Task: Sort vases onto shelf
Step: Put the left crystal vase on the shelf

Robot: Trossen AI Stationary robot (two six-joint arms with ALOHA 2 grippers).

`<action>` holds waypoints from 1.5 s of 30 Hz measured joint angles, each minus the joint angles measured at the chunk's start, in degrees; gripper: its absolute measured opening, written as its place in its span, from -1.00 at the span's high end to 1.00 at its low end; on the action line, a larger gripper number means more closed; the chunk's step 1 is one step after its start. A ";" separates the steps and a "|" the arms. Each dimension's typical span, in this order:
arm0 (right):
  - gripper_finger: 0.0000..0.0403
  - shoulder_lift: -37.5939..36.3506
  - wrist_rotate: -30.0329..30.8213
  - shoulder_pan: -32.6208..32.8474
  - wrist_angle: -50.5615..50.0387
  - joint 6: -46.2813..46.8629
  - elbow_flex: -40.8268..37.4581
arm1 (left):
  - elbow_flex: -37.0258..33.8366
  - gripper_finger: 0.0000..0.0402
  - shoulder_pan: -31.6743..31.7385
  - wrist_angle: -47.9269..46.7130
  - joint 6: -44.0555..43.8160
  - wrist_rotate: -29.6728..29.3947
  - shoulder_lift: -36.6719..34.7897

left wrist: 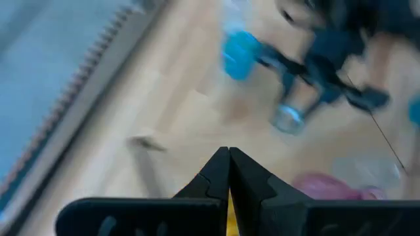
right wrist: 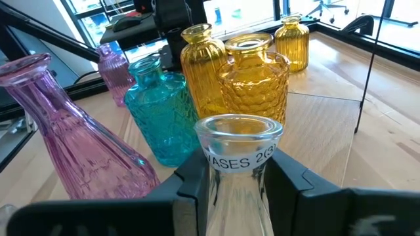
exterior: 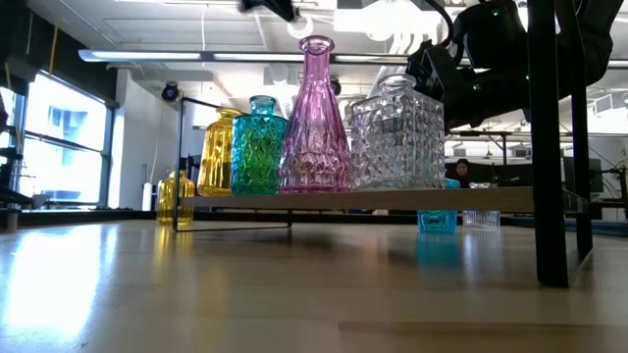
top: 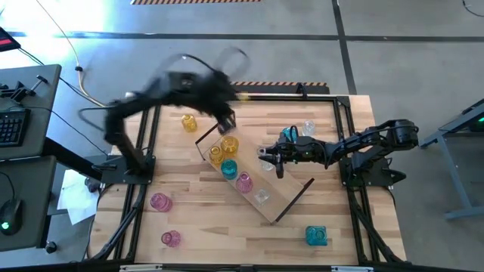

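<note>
The right gripper (right wrist: 239, 180) pinches a clear vase (right wrist: 239, 147) by its neck between its jaws, just before the vases lined up on the shelf (top: 291, 198). The left gripper (left wrist: 228, 172), jaws pressed together, hangs beyond that row. The placing step seems in hand: next, lower the vase into a free spot and let go.

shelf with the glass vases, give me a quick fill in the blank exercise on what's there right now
1. The right gripper is shut on the neck of a ____ glass vase.
2. On the long light-wood shelf, the faceted teal glass vase stands between an amber-yellow glass vase and a ____ glass vase.
3. The left gripper, above the shelf, has its fingers ____.

Missing words: clear; pink; shut
</note>
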 joint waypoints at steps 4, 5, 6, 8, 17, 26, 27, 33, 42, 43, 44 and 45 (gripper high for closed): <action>0.60 0.00 0.09 0.00 0.00 0.00 0.00 | 0.03 1.00 2.46 -0.76 -4.79 -9.46 -10.63; 0.60 0.00 0.09 0.00 0.00 -0.02 0.00 | 0.06 1.00 2.70 -0.70 -6.46 -11.75 -12.83; 0.60 0.00 0.08 0.00 0.00 -0.05 0.00 | -0.36 1.00 2.82 -0.21 -8.20 -13.78 -14.88; 0.60 0.00 0.08 0.00 0.01 -0.44 0.00 | -4.07 1.00 2.08 2.07 -11.05 -16.28 -19.13; 0.60 0.00 0.04 0.09 0.02 -0.21 0.00 | -46.36 1.00 -7.77 29.55 -23.22 -18.93 -36.42; 0.60 0.00 0.00 0.09 0.05 1.51 -0.02 | -56.00 1.00 -8.39 53.83 -15.58 -11.34 -32.24; 0.60 0.00 -0.01 0.09 0.07 1.51 -0.02 | -56.00 1.00 -8.29 54.09 -15.45 -10.05 -30.76; 0.60 0.04 -0.15 0.09 0.62 1.52 -0.09 | -56.00 1.00 -8.12 57.16 -13.67 -0.82 -20.80; 0.60 0.07 -0.13 0.09 0.86 1.51 -0.09 | -55.98 1.00 -7.81 69.11 -13.45 7.02 -11.35; 0.60 0.07 -0.15 0.09 0.89 1.51 -0.09 | -55.98 1.00 -7.79 69.81 -13.82 8.09 -10.48; 0.60 0.07 -0.13 0.09 0.92 1.51 -0.08 | -55.98 1.00 -7.80 70.22 -13.99 8.87 -9.66; 0.60 0.07 -0.13 0.09 0.96 1.51 -0.09 | -55.98 1.00 -7.80 70.38 -14.01 9.28 -8.84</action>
